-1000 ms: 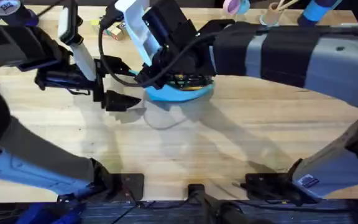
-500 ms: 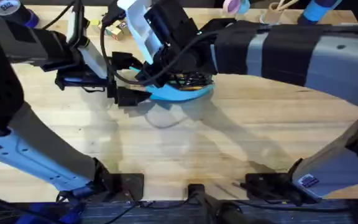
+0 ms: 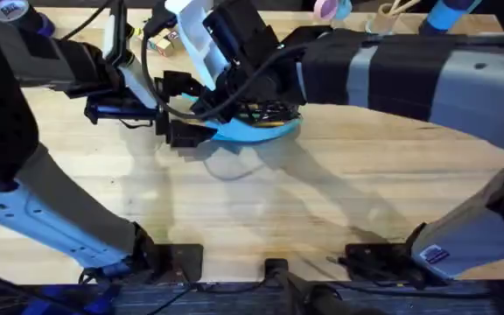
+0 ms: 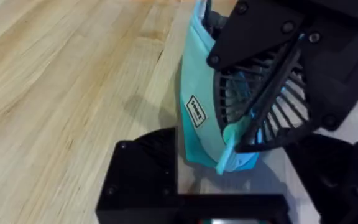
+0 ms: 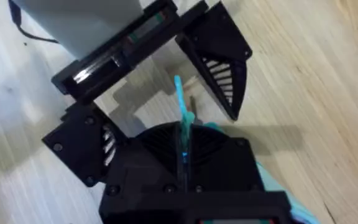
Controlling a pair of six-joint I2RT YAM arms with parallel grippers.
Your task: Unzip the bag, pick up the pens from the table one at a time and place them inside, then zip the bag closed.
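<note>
My right arm reaches across the middle from the near right corner, long and grey, and its right gripper (image 3: 234,109) sits on top of the bag (image 3: 256,129), which lies on the tabletop (image 3: 322,201) toward the far edge, a little left of centre. In the right wrist view the fingers are pressed together on the pouch's teal pull (image 5: 182,118), which stands up as a thin strip between them. My left arm comes in from the near left corner, rises high and bends down, so that the left gripper (image 3: 186,131) arrives at the left end of the bag. From the left wrist I see the bag (image 4: 201,106) standing on edge between my spread fingers (image 4: 142,180), its small label facing the camera; I cannot tell whether either finger actually touches the fabric.
</note>
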